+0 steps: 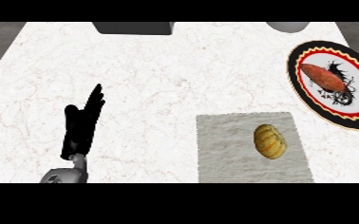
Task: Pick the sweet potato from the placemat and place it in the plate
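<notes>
Sweet potato (325, 78) lies in plate (303, 57) at counter's right edge; left hand (80, 123) fingers straight, resting lower left.

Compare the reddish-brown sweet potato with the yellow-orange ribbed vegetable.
The reddish-brown sweet potato is long and tapered; the yellow-orange ribbed vegetable is short and rounded. The sweet potato lies on the patterned round plate, the ribbed vegetable on the pale grey placemat. Neither is touched by a hand.

I see the sweet potato (325, 78) lying in the plate (303, 57) at the right edge; a yellow, ribbed item (270, 141) sits on the grey placemat (224, 147), and my left hand (82, 123) rests open at lower left on the marble counter (175, 71)
</notes>
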You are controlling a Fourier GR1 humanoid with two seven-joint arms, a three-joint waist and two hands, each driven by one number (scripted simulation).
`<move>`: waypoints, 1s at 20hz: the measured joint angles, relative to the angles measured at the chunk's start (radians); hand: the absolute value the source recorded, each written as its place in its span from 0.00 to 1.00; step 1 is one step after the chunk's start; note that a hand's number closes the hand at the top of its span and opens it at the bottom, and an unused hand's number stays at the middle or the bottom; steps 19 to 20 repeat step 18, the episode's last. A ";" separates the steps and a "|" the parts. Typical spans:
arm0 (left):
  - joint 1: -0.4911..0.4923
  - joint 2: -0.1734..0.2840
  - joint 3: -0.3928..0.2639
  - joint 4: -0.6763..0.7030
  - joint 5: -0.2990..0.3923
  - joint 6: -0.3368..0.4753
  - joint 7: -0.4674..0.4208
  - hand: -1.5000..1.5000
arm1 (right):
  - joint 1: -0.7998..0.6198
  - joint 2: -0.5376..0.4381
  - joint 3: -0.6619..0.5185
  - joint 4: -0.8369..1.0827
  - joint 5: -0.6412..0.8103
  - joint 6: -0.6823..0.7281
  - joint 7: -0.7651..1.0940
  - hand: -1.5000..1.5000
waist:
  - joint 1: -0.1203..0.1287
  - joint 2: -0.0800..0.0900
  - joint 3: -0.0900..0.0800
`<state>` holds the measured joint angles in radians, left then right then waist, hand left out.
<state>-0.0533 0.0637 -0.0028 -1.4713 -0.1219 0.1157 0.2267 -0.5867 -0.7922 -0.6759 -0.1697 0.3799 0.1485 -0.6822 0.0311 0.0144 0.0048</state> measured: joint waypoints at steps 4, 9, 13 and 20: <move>0.007 0.013 0.005 -0.021 0.007 -0.012 0.014 0.50 | 0.029 -0.027 -0.018 0.005 -0.021 0.011 -0.027 0.00 | 0.002 0.000 0.001; 0.002 0.033 0.024 -0.018 0.021 -0.031 0.012 0.50 | 0.046 -0.042 -0.041 0.015 -0.045 -0.009 -0.029 0.00 | 0.005 0.002 0.002; -0.001 0.010 0.007 -0.013 0.004 -0.011 0.011 0.50 | 0.068 -0.059 -0.057 0.019 -0.060 -0.030 -0.029 0.00 | 0.004 0.003 0.002; -0.022 0.012 0.018 0.014 0.010 -0.015 -0.001 0.50 | 0.088 -0.065 -0.057 0.023 -0.061 -0.051 -0.028 0.00 | 0.006 0.005 0.003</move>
